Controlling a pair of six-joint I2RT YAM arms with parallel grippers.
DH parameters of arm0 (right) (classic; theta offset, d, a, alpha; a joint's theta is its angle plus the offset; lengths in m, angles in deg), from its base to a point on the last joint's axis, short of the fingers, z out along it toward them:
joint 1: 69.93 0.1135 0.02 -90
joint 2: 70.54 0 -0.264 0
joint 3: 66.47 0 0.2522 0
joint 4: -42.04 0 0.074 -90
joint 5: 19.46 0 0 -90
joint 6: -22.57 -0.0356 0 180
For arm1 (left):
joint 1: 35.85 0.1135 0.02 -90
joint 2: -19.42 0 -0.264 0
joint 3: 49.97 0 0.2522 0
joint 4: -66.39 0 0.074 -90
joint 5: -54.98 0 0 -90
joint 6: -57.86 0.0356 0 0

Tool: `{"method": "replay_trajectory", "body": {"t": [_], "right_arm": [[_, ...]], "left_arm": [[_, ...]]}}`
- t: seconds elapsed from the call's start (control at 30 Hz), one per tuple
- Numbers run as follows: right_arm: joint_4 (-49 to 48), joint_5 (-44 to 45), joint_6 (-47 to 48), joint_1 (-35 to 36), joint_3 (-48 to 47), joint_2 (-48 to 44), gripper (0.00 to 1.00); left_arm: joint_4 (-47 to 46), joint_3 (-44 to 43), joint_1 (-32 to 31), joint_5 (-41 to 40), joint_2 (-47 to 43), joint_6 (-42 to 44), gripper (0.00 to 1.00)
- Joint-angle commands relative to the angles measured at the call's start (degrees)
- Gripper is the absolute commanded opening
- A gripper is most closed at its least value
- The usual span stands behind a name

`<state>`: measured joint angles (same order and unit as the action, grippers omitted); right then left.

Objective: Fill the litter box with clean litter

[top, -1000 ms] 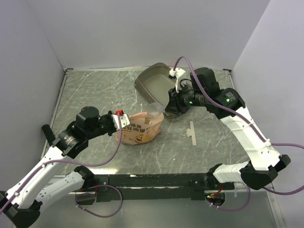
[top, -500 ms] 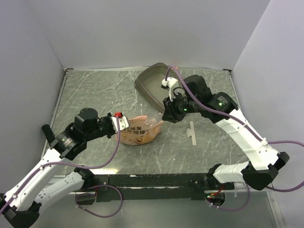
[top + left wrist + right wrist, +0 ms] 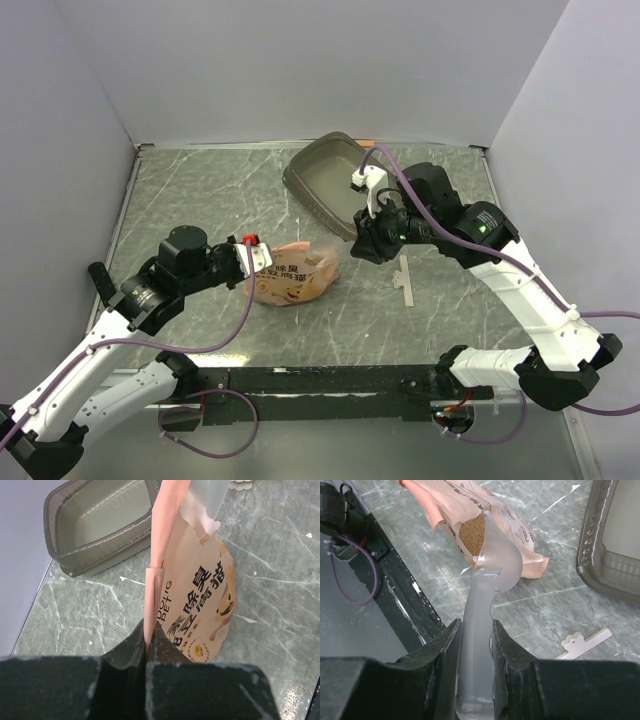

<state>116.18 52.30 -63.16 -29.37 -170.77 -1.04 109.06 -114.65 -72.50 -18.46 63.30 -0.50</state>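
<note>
Top view, litter box (image 3: 325, 172): against the far edge of the worktop (image 3: 200, 200), a little right of its middle, set askew.
Top view, bag (image 3: 297, 275): orange-pink and printed, resting near the middle of the worktop on the near side of the litter box.
Top view, left claw (image 3: 256, 266): at the bag's left edge.
Top view, right claw (image 3: 355, 243): between the bag's right end and the litter box's near corner.
Top view, white strip (image 3: 404, 280): flat on the worktop, right of the bag.
Left wrist, left claw (image 3: 148, 635): pinched narrow on a folded edge of the bag (image 3: 195, 595).
Left wrist, litter box (image 3: 100, 520): beyond the bag, toward the back wall.
Left wrist, scoop (image 3: 210, 500): translucent, at the bag's far end.
Right wrist, right claw (image 3: 476, 627): clamped on the scoop's handle, one finger on each side.
Right wrist, scoop (image 3: 497, 565): its bowl is at the bag's open mouth.
Right wrist, clean litter (image 3: 472, 532): tan granules showing inside the bag (image 3: 512, 522); whether the bowl touches them cannot be told.
Right wrist, litter box (image 3: 607, 550): at the right of the view, apart from the bag.
Right wrist, white strip (image 3: 585, 642): on the worktop, on the near side of the litter box.
</note>
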Motion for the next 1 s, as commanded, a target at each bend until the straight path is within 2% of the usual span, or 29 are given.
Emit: {"method": "replay_trajectory", "body": {"t": [0.0, 0.37, 0.77, 0.97], "right_arm": [[4.4, -1.8, 0.7, 0.8, 0.0, -1.9, 0.00], [9.4, 1.5, 1.3, 3.5, -1.6, -2.3, 0.00], [3.3, -2.1, 0.2, 5.2, 0.5, 3.7, 0.00], [6.4, 1.2, 2.5, 5.9, -2.6, 5.8, 0.00]], "left_arm": [[-6.6, -3.8, -0.4, -0.5, 0.0, -0.5, 0.01], [-8.3, -5.1, -0.4, -1.8, 0.7, 0.3, 0.01], [-13.1, -4.5, -1.1, -1.6, 0.1, 0.2, 0.01], [-13.4, -3.1, -1.4, -2.3, -1.2, -0.5, 0.01]]}}
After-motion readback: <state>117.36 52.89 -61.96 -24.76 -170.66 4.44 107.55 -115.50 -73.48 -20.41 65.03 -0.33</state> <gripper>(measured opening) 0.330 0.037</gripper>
